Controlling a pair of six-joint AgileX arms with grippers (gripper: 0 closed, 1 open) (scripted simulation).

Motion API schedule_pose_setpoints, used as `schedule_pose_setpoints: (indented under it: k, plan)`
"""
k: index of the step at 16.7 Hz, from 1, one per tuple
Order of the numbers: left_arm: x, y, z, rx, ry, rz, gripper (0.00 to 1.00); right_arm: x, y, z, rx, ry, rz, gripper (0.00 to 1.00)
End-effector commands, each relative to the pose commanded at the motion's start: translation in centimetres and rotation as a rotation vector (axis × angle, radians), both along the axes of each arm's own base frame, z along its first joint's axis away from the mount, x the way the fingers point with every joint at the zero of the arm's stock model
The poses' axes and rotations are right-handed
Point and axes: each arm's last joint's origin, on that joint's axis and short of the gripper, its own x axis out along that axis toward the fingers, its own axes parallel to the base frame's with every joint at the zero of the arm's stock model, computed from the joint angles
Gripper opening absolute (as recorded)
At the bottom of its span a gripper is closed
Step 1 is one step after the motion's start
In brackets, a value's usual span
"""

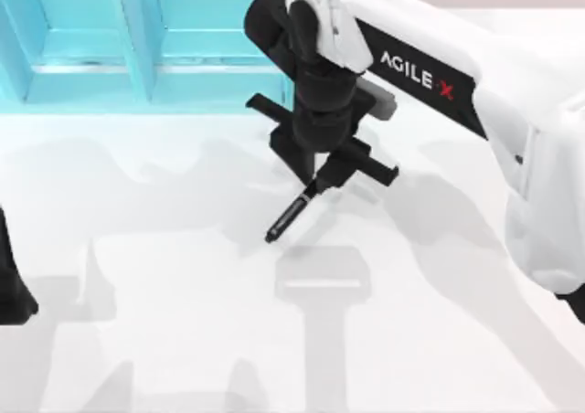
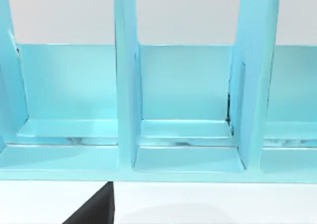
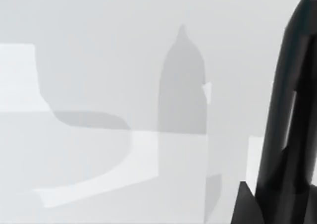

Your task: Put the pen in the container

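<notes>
The slim black pen [image 1: 291, 214] hangs slanted above the white table, its tapered tip pointing toward the front left. My right gripper [image 1: 325, 174] is shut on the pen's upper end, just in front of the container. The right wrist view has the pen [image 3: 290, 115] as a dark shaft at one side, with its shadow on the table. The container [image 1: 137, 66] is a light blue rack with upright dividers at the back left. Its open compartments [image 2: 188, 135] face the left wrist camera. My left arm [image 1: 11, 290] is parked at the left edge.
The white table [image 1: 183, 340] stretches in front of the rack and carries arm shadows. My right arm's white body [image 1: 539, 157] reaches in from the right side. A dark part [image 2: 94, 211] of my left gripper shows low in the left wrist view.
</notes>
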Motion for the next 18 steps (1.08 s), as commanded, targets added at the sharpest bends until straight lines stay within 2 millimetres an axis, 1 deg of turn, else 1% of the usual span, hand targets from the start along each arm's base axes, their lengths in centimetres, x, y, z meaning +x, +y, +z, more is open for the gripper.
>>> schedule_pose_setpoints:
  k: [4, 7, 9, 14, 15, 16, 17, 18]
  plan:
    - [0.0, 0.0, 0.0, 0.000, 0.000, 0.000, 1.00, 0.0, 0.2, 4.5, 0.021, -0.028, 0.006, 0.00]
    - [0.0, 0.0, 0.0, 0.000, 0.000, 0.000, 1.00, -0.5, -0.2, 6.6, 0.017, -0.026, 0.012, 0.00]
    - [0.0, 0.0, 0.0, 0.000, 0.000, 0.000, 1.00, -0.7, -0.4, 7.3, 0.016, -0.025, 0.015, 0.00]
    - [0.0, 0.0, 0.0, 0.000, 0.000, 0.000, 1.00, -0.8, -0.4, 7.6, 0.020, -0.030, 0.015, 0.00]
    - [0.0, 0.0, 0.0, 0.000, 0.000, 0.000, 1.00, -0.5, -0.9, 7.9, 0.029, -0.040, 0.016, 0.00]
    - [0.0, 0.0, 0.0, 0.000, 0.000, 0.000, 1.00, 0.0, -1.7, 8.5, 0.044, -0.058, 0.015, 0.00]
    - [0.0, 0.0, 0.0, 0.000, 0.000, 0.000, 1.00, 0.7, -3.0, 9.3, 0.060, -0.082, 0.007, 0.00]
    - [0.0, 0.0, 0.0, 0.000, 0.000, 0.000, 1.00, 1.6, -4.7, 10.2, 0.073, -0.102, -0.011, 0.00]
